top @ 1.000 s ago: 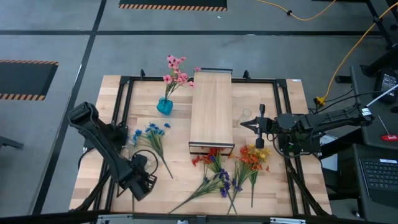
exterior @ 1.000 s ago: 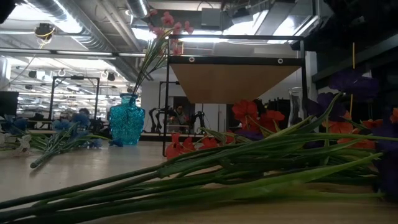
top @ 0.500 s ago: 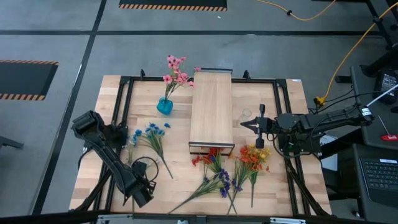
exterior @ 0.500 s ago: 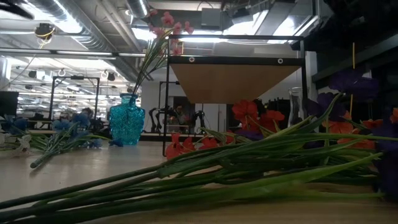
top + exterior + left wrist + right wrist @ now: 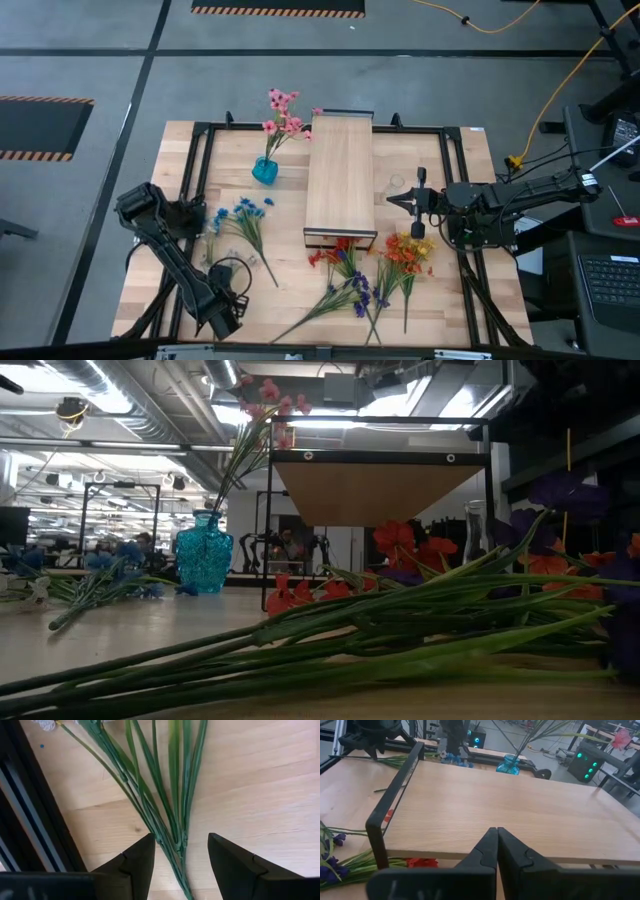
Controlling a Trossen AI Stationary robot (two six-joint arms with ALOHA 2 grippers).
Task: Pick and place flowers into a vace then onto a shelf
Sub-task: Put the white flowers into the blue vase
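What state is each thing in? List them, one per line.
Left end effector: open, fingers either side of the white flowers' stems.
Right end effector: shut, beside the shelf.
Blue vase: upright, holding pink flowers.
Red, purple and orange flowers: lying on the table.

The shelf [image 5: 340, 178] stands mid-table, walling one side from the other. Toward the teal vase [image 5: 264, 171] the wood lies bare, with blue flowers [image 5: 243, 218] near the black frame rail [image 5: 196, 180]. At the shelf's near end, red, purple and orange flowers [image 5: 365, 270] crowd the boards. Beyond the shelf, the right arm [image 5: 500, 200] hangs over the open strip.
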